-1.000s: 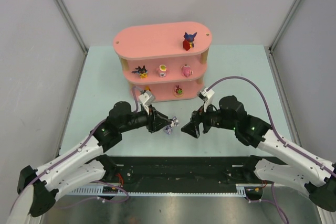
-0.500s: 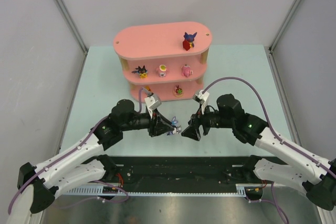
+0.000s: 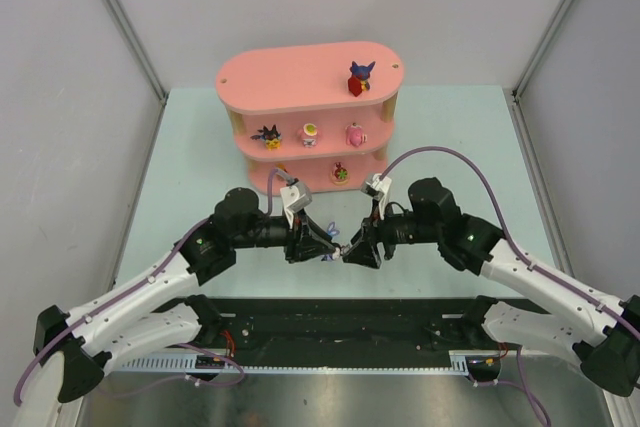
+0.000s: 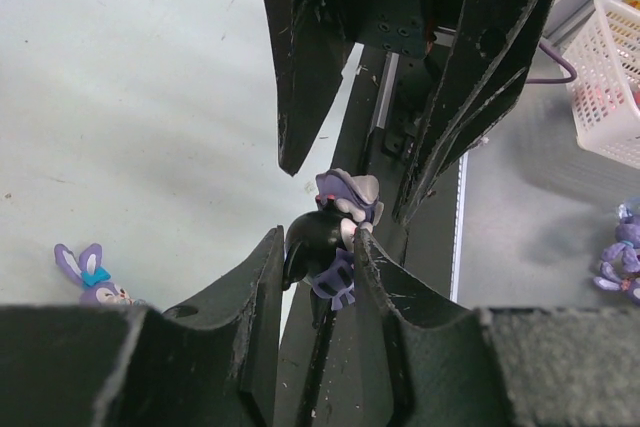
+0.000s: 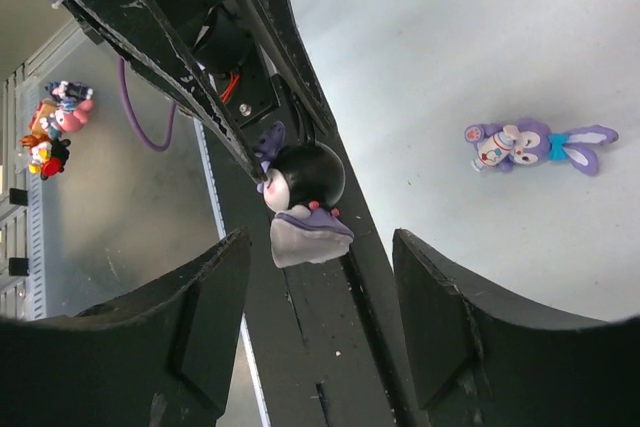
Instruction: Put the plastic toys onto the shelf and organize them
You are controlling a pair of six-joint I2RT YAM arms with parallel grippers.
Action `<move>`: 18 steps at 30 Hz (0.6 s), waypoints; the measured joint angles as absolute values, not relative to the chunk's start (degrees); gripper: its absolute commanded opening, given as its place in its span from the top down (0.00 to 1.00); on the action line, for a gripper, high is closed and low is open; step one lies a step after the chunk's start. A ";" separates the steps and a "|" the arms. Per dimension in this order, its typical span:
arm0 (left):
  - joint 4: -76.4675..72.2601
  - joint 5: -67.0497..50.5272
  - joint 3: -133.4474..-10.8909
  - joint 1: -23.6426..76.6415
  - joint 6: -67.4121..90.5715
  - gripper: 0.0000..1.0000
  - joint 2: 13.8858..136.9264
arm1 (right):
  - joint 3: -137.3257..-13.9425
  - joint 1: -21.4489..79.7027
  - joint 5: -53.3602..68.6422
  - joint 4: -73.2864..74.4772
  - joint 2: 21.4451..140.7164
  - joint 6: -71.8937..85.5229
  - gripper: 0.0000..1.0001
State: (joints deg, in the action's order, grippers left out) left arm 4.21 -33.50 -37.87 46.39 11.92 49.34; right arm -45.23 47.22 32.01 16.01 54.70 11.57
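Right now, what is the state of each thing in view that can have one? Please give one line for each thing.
Left gripper: shut on the black-headed toy.
Right gripper: open, one finger on each side of that toy.
Black-headed toy: held off the table.
Purple rabbit: lying flat on the table, free.
Shelf: upright, partly filled.
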 measured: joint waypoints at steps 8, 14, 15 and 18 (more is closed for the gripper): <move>4.03 -33.89 -38.06 46.81 11.92 0.72 49.52 | -45.23 47.22 34.24 14.26 56.34 12.21 0.51; 3.99 -33.93 -38.06 46.92 11.90 0.72 49.52 | -45.23 47.24 35.44 13.50 57.10 12.64 0.60; 3.99 -33.93 -38.06 46.92 11.90 0.72 49.52 | -45.23 47.24 35.59 13.39 57.19 12.75 0.62; 3.97 -34.09 -38.06 46.92 11.88 0.73 49.52 | -45.23 47.22 36.10 13.32 57.28 13.06 0.74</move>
State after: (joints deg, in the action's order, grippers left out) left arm 3.97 -34.09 -38.06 46.92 11.88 49.52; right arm -45.23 47.22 36.10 13.32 57.28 13.06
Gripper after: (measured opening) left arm 0.338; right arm 0.383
